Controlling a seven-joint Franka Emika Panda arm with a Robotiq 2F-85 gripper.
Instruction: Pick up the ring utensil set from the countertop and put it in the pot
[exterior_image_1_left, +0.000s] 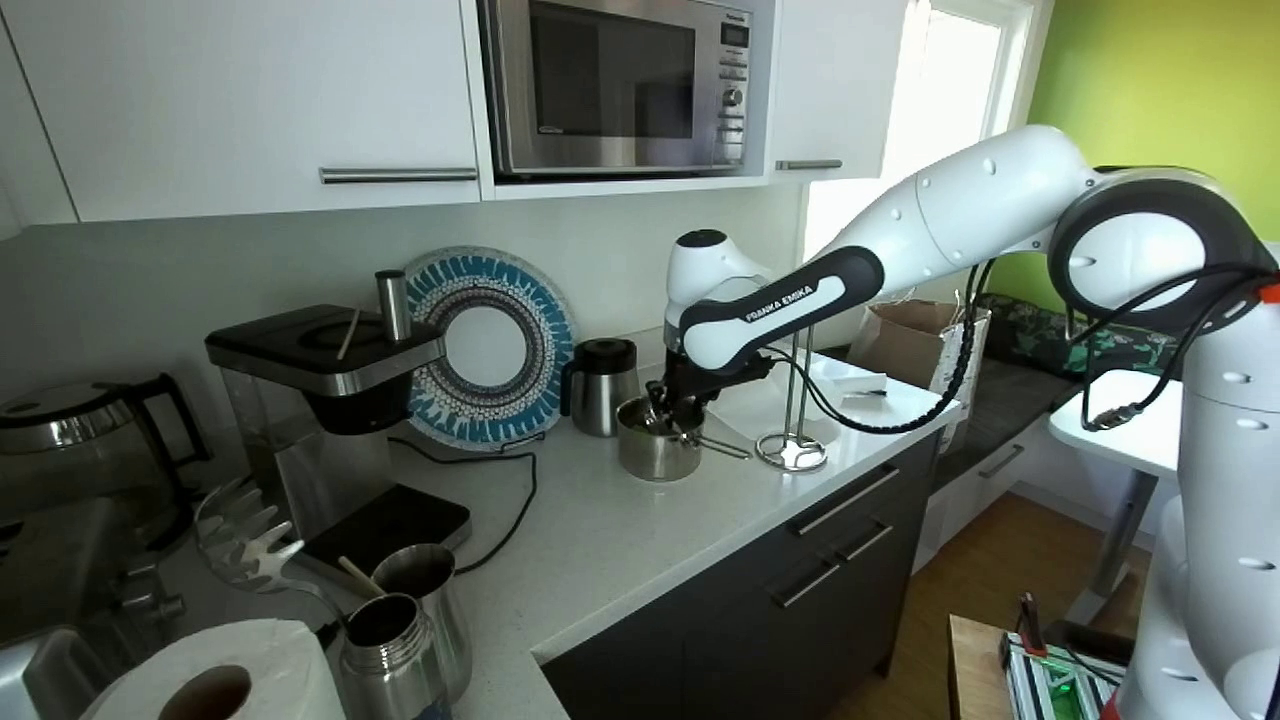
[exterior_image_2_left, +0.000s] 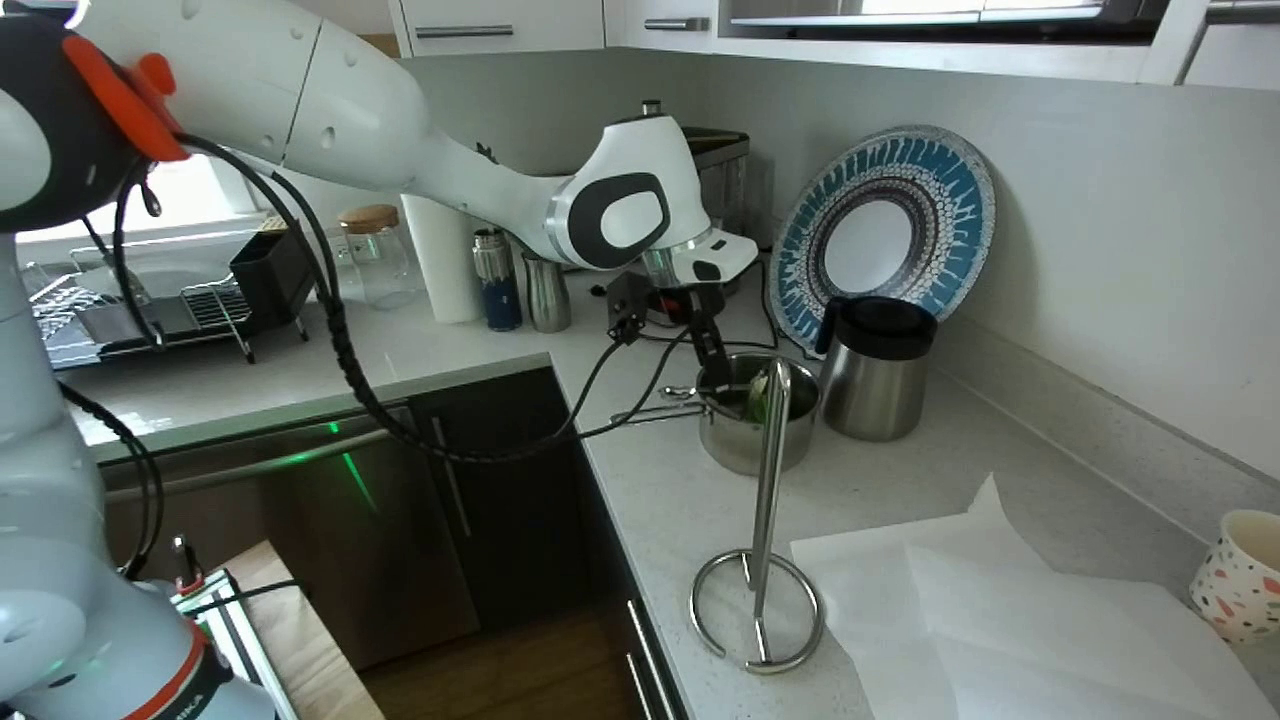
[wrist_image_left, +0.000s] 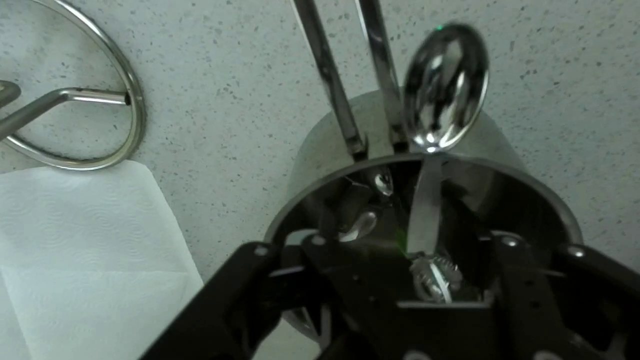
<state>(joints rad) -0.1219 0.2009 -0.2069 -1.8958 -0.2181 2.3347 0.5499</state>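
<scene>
The round steel pot stands on the countertop and shows in both exterior views. Its wall fills the middle of the wrist view. The ring utensil set lies partly in the pot: a silvery spoon rests over the rim near the pot's handle, its bowl outside. The spoon also shows in an exterior view. Its stem leads to a coiled metal ring between my fingers. Smaller shiny pieces show inside the pot. My gripper points down into the pot with its fingers apart; their tips are dark and partly hidden.
A steel jug with a black lid stands close beside the pot. A chrome ring stand is near the pot's handle, beside a white paper sheet. A patterned plate leans on the wall by a coffee machine.
</scene>
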